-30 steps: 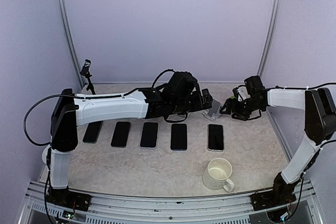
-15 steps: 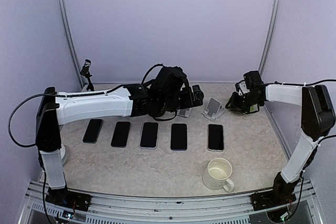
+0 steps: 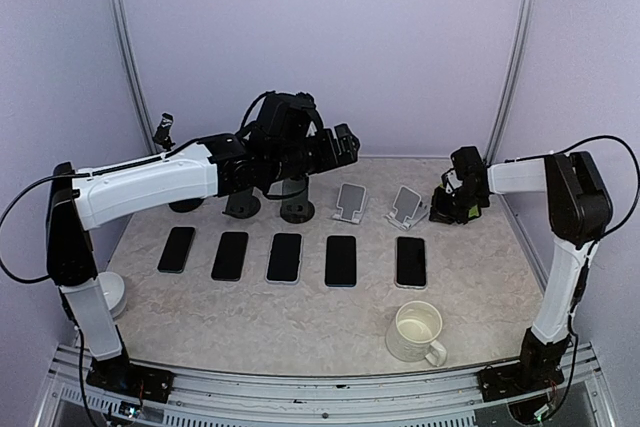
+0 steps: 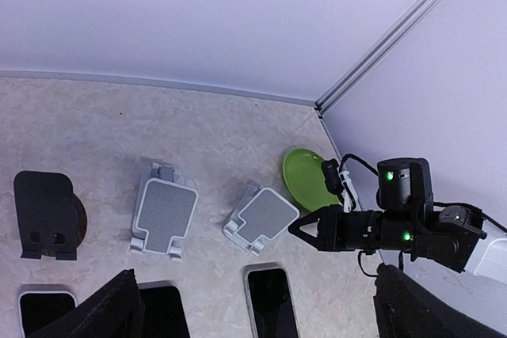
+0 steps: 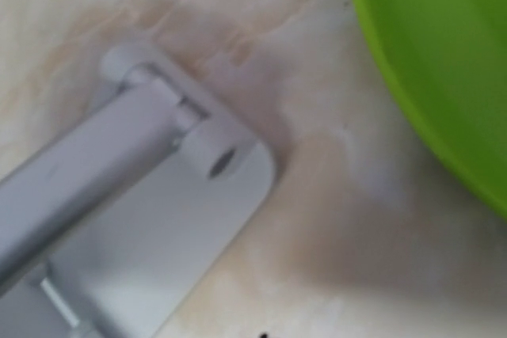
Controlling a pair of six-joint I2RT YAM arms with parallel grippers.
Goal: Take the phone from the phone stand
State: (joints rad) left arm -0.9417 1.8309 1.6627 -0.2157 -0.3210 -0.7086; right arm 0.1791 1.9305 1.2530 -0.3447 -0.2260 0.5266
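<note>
Marble tabletop [image 3: 500, 287], rightmost phone [image 3: 410, 261] flat, lengthwise front-to-back

phone [image 3: 410, 262]: black, lying flat | phone stand [image 3: 405, 207]: silver, tilted back (just behind phone)

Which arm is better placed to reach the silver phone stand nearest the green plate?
Right. The right gripper, shut, is beside that stand; the open left gripper hangs high above the table.
</note>
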